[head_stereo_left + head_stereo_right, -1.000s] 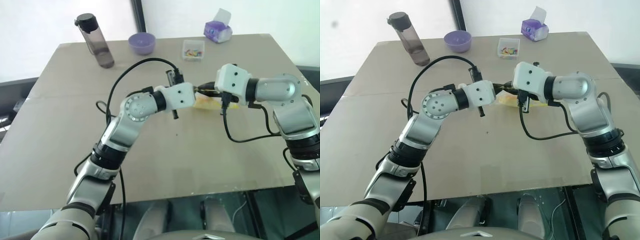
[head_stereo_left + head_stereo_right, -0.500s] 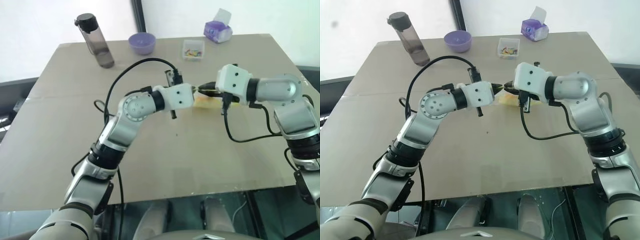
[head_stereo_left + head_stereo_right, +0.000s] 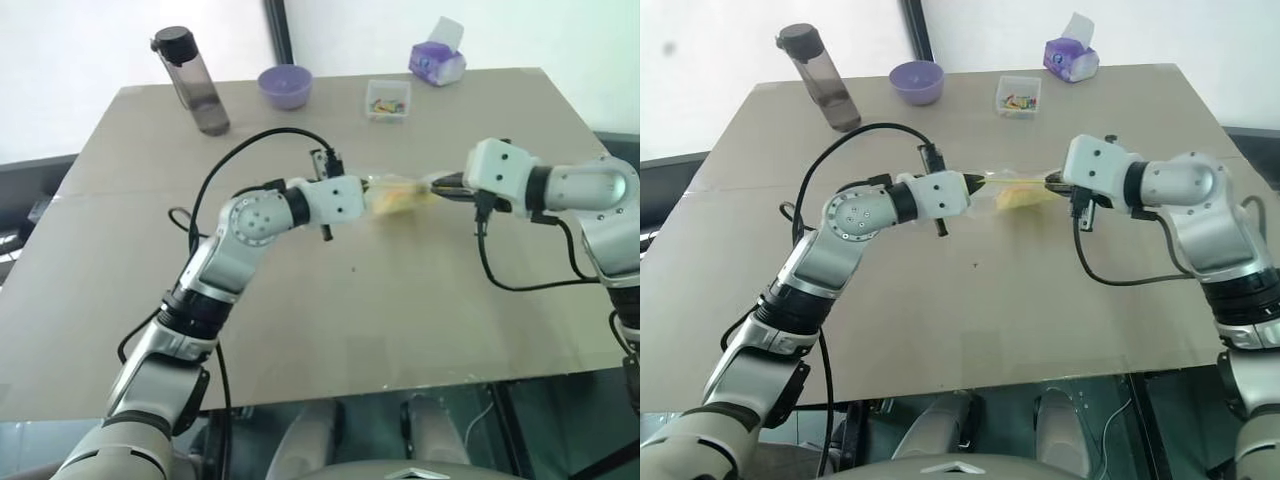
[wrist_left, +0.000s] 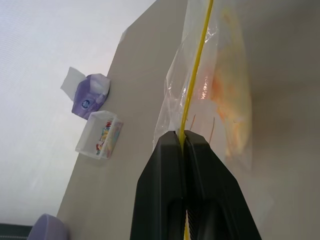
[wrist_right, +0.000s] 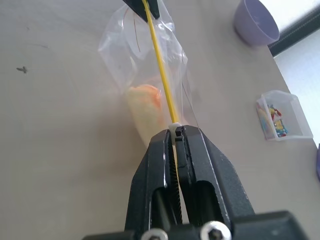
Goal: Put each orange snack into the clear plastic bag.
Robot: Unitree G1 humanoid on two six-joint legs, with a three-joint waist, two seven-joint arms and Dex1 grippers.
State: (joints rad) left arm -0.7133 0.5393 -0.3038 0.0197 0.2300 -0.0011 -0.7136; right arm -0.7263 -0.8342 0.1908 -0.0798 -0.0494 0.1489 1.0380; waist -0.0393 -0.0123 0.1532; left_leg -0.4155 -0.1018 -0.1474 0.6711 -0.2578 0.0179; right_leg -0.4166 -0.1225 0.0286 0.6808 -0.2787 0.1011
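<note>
Now the two arms are standing farther apart over the table (image 3: 120, 300) than a second ago, pulling the clear plastic bag (image 3: 395, 193) taut between them. Both the left gripper (image 4: 183, 137) and right gripper (image 5: 175, 132) are clamping its yellow strip, jaws fully closed. Inside, the orange snack (image 5: 145, 107) is hanging, so bagging looks done.

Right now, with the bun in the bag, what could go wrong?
1. Both end effectors, left and right, pinch only the bag's thin yellow strip; it might slip out and the bag drop.
2. The strip is stretched taut between them, so more pulling might tear the bag.
3. The bun hangs low in the bag; if the top isn't sealed, it might tumble out onto the table.
</note>
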